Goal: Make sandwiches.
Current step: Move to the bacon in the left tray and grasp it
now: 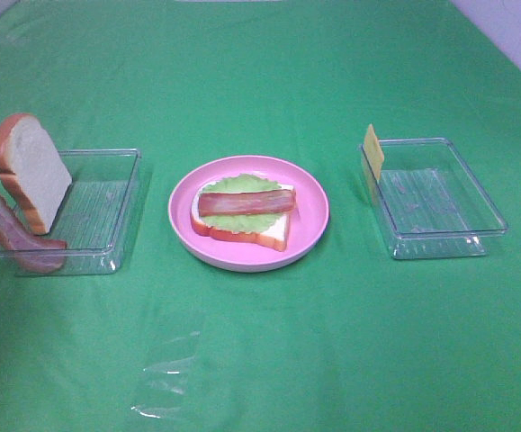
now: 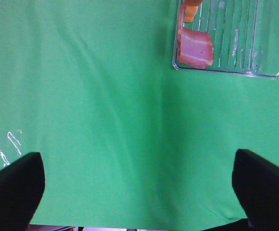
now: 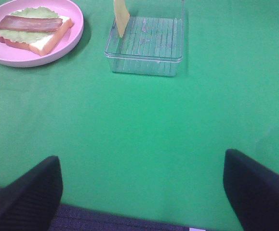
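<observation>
A partial sandwich (image 1: 242,212) lies on the round pink plate (image 1: 312,193): a bread slice, a green lettuce leaf and one bacon strip (image 1: 246,202). It also shows in the right wrist view (image 3: 33,30). A second bread slice (image 1: 30,169) leans upright on the left clear tray (image 1: 112,184), with another bacon strip (image 1: 15,232) at its front corner. A yellow cheese square (image 1: 373,151) leans on the right tray (image 1: 435,196). My left gripper (image 2: 139,185) and right gripper (image 3: 141,192) are open and empty, well above the cloth near the table's front. Neither shows in the high view.
The green cloth covers the whole table. A crumpled clear plastic film (image 1: 166,378) lies on it near the front, left of the middle. The left tray's corner with the bacon shows in the left wrist view (image 2: 195,47).
</observation>
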`<state>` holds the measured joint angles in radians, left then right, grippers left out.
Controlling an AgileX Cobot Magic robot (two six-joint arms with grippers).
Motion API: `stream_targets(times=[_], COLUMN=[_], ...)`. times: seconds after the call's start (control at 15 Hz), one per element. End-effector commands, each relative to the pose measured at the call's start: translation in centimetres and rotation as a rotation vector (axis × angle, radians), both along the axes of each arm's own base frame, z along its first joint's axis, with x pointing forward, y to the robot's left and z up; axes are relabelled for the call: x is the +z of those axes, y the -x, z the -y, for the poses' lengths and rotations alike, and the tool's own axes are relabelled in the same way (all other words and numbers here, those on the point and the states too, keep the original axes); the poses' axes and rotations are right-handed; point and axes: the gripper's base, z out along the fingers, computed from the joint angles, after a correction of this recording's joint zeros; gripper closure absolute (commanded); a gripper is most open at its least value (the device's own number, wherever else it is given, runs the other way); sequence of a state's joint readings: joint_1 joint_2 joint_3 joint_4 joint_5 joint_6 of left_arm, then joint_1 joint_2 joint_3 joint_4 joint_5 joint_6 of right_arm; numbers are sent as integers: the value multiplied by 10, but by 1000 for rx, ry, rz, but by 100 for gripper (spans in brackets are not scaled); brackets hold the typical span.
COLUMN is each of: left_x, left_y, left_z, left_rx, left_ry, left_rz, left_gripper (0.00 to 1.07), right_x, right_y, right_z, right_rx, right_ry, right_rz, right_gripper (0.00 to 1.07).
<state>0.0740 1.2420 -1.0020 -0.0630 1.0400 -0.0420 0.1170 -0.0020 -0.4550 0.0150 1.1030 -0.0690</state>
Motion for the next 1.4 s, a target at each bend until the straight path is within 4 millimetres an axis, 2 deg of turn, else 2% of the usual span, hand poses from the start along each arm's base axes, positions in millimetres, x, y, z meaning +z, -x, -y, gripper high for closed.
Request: stream_targets(times=[0.07, 0.2, 0.53, 0.8, 1.13, 1.4], left_x=[-16, -33, -59, -73, -106, -115], left_y=[-28, -47, -75, -86, -103, -109], left_z=[2, 2, 6, 7, 6, 5], left_rx=[-49, -54, -98, -74, -51, -68], left_ry=[23, 48, 101, 121, 134, 128], left_rz=[-56, -97, -68, -60, -89, -69], left_gripper=[9, 9, 9, 9, 9, 9], right_x=[0, 0, 0, 0, 0, 0], right_y=[5, 5, 5, 5, 5, 5], right_z=[0, 0, 0, 0, 0, 0], right_rx=[8, 8, 8, 8, 8, 8], right_ry=[-1, -1, -1, -1, -1, -1], right_rz=[39, 39, 39, 39, 39, 39], right_gripper=[20, 20, 20, 20, 20, 20])
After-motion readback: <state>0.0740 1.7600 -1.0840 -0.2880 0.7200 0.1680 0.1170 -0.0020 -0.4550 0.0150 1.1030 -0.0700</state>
